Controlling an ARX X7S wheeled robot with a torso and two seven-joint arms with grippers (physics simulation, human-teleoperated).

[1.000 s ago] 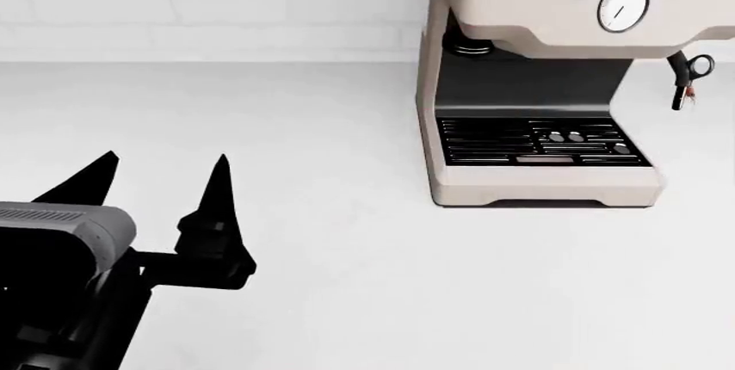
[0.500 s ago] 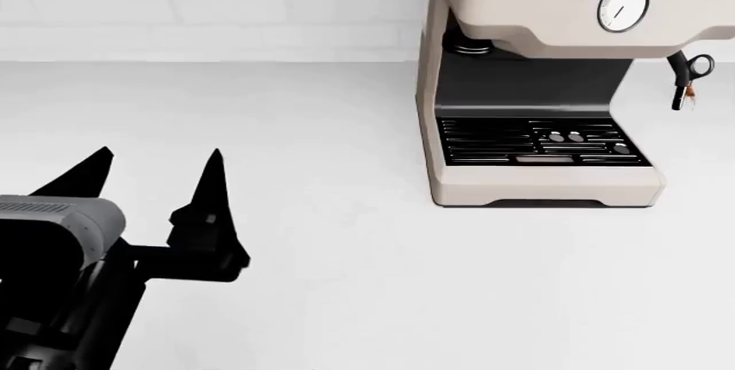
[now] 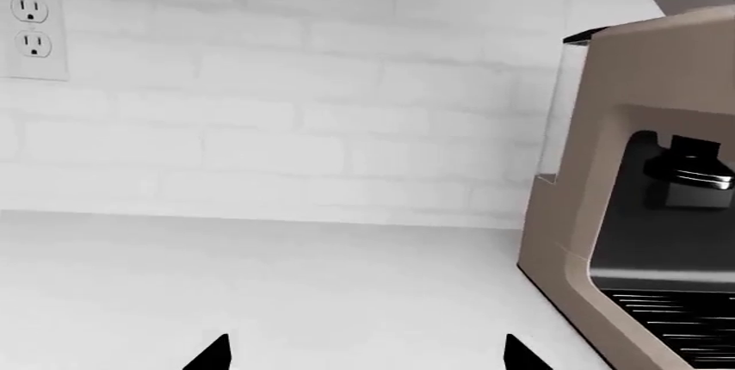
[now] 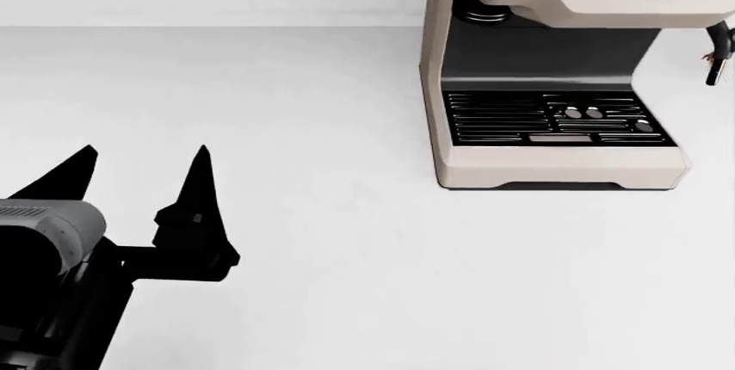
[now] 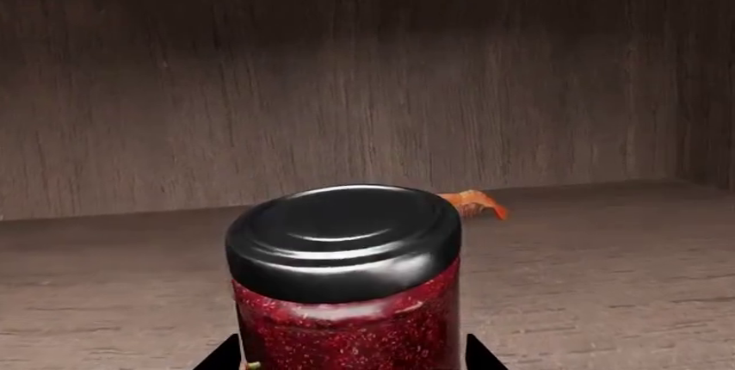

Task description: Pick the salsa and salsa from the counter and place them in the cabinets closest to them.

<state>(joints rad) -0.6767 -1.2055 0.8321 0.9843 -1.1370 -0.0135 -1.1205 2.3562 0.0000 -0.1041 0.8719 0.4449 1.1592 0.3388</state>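
Over white counter [image 4: 344, 241], open left tool [image 4: 144, 172], brick wall [image 3: 287, 112], espresso machine [image 4: 552, 69]

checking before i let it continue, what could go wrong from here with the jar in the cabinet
The right gripper brackets the salsa jar on the wooden cabinet shelf; whether it has let go cannot be told. Pulling back while clamped could drag or tip the jar. A small orange shrimp lies just behind it, so pushing deeper could knock it.

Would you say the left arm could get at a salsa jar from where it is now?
Probably not: the open left gripper hangs over bare counter beside the coffee machine; the only jar visible sits between the right gripper's fingers inside the cabinet.
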